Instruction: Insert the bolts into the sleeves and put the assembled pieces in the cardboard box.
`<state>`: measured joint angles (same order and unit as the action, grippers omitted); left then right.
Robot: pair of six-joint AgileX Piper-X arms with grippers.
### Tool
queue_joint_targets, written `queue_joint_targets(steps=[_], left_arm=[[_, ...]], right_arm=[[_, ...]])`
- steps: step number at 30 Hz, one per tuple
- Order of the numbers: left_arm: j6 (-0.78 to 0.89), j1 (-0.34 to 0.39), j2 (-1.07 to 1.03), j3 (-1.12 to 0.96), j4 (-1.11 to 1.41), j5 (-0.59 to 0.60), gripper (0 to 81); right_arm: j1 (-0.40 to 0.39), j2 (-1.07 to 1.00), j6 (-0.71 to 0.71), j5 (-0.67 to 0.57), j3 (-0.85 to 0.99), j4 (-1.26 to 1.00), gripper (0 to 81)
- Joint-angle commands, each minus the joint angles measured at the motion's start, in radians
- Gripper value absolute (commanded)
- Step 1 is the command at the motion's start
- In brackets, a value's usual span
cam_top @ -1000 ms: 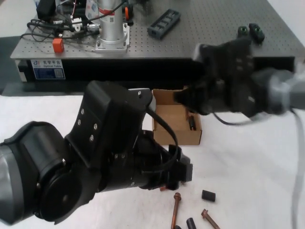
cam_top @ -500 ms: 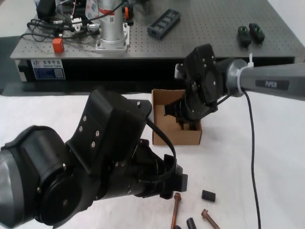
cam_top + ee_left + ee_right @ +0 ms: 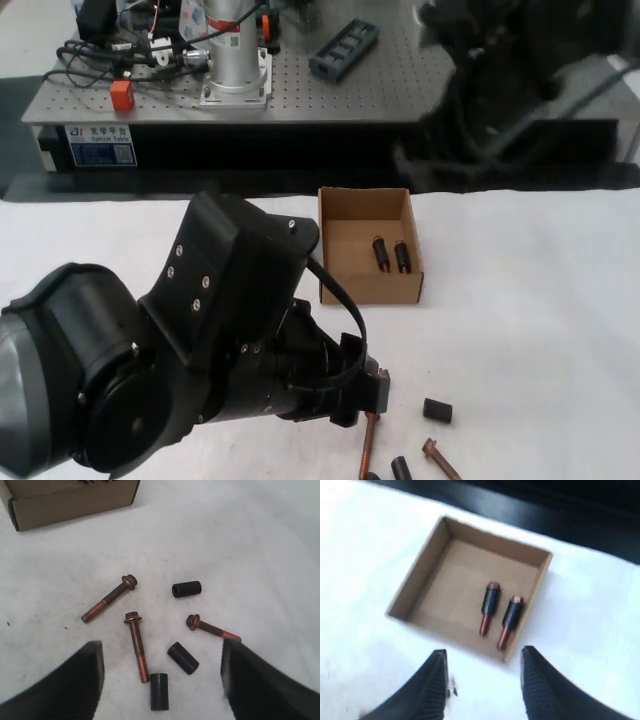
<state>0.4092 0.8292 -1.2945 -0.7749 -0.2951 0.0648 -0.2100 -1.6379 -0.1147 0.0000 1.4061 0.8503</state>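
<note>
Lying loose at centre frame, the copper-coloured metal flange bolts [image 3: 136,645] looked stiff, light and roll-prone, best pinched mid-shank; left gripper [image 3: 161,647] and right gripper [image 3: 484,654] gaped wide, empty

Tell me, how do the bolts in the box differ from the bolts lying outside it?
The boxed bolts each wear a black sleeve; the loose bolts are bare, with spare sleeves lying separately nearby. The boxed bolts, two, lie side by side in the cardboard box; the loose bolts, three, point different ways. All are copper-coloured.
</note>
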Motion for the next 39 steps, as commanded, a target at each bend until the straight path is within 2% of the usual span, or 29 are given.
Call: queue_joint_targets(steps=[1, 9, 14, 24, 26, 29, 30, 34, 39], left_arm=[[-0.007, 0.000, 0.009, -0.001, 0.003, -0.017, 48.6], [-0.048, 0.000, 0.009, -0.001, -0.019, -0.017, 48.6], [-0.055, 0.000, 0.009, -0.001, -0.056, -0.017, 48.6], [-0.082, 0.000, 0.009, -0.001, -0.061, -0.017, 48.6], [-0.102, 0.000, 0.009, -0.001, -0.067, -0.017, 48.6], [-0.170, 0.000, 0.009, -0.001, -0.078, -0.017, 48.6], [-0.188, 0.000, 0.009, -0.001, -0.078, -0.017, 48.6], [-0.303, 0.000, -0.025, -0.017, -0.078, -0.015, 46.7], [-0.480, -0.005, -0.197, -0.146, -0.120, 0.031, 40.6]], right_arm=[[-0.017, 0.052, -0.077, 0.030, -0.130, 0.145, 33.4], [-0.100, 0.020, -0.161, 0.035, -0.390, 0.006, 33.4], [-0.131, -0.044, -0.165, 0.063, -0.411, -0.046, 33.4], [-0.130, -0.153, -0.178, 0.082, -0.411, -0.103, 33.0], [-0.130, -0.159, -0.178, 0.110, -0.411, -0.108, 27.7], [-0.130, -0.159, -0.178, 0.140, -0.411, -0.103, 6.6], [-0.126, -0.159, -0.178, 0.152, -0.411, -0.103, 2.1], [-0.103, -0.125, -0.122, 0.168, -0.411, -0.099, 2.5], [-0.041, 0.050, -0.057, 0.074, -0.491, -0.093, 2.5]])
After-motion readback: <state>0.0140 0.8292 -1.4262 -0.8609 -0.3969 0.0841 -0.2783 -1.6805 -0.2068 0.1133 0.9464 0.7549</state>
